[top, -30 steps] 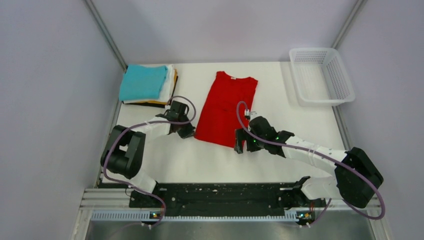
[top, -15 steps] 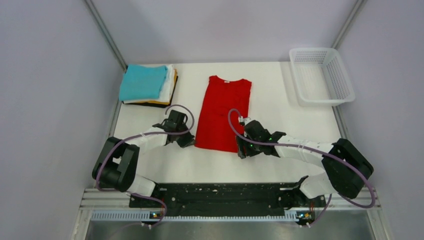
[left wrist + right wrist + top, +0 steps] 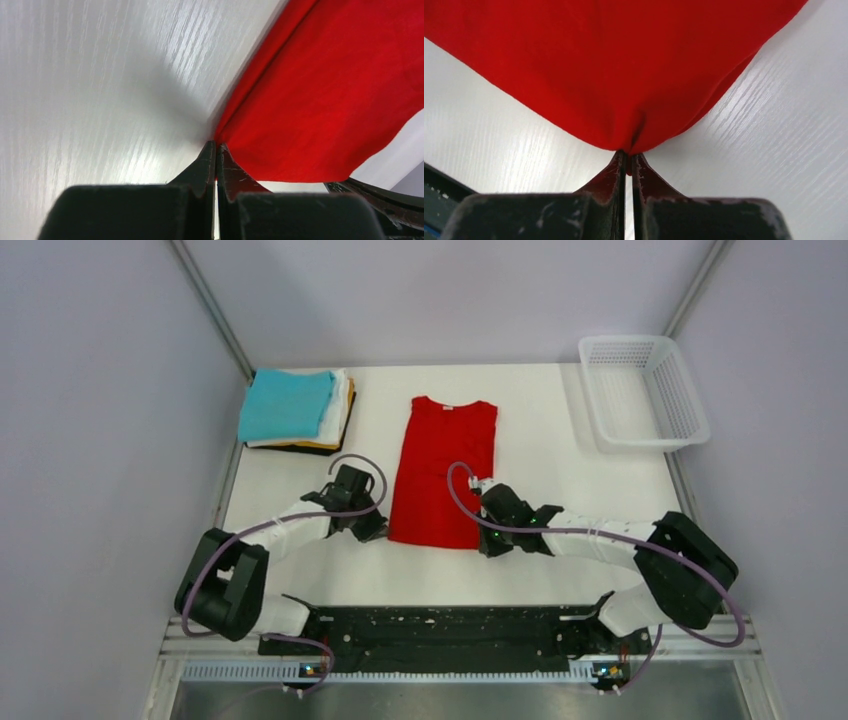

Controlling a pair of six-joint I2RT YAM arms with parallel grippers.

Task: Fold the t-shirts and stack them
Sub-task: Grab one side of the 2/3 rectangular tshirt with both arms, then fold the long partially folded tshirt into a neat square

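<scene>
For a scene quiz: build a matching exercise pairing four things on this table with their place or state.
1. red t-shirt
2. folded stack
3. mesh basket
4. right gripper

a. far right corner
b. far left corner
c. shut on the shirt's near right corner
d. spread out mid-table

Pairs: 1-d, 2-b, 3-a, 4-c

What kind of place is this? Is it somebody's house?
Most likely a robot lab's test booth, not a house. Two robot arms are bolted to a metal rail beside a white table walled in by plain grey panels, with a red t-shirt, folded shirts and a basket on it.
</scene>
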